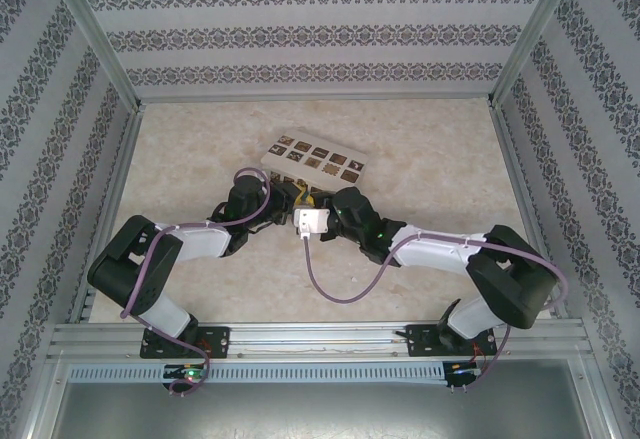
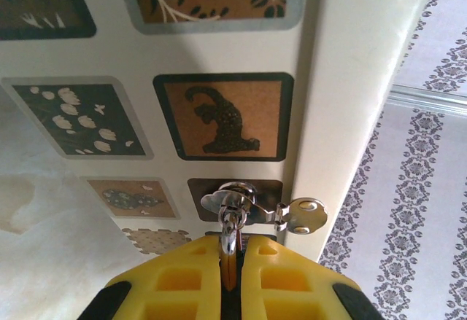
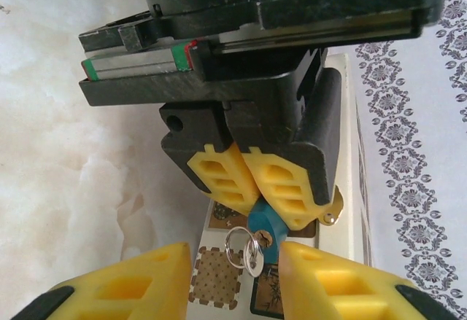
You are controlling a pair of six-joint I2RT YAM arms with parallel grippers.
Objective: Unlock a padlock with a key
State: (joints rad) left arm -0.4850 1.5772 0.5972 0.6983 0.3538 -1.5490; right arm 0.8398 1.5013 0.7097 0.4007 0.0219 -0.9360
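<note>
Peering down my right wrist camera, I see the right gripper with its fingers spread apart. They stand either side of a small silvery ring that carries the key, and touch neither. Just beyond, the left gripper has its fingers pinched tight on the blue padlock, with ring and key just beside it, close against the cream box. From above, both arms meet at the box's near edge, around the middle of the pale surface.
</note>
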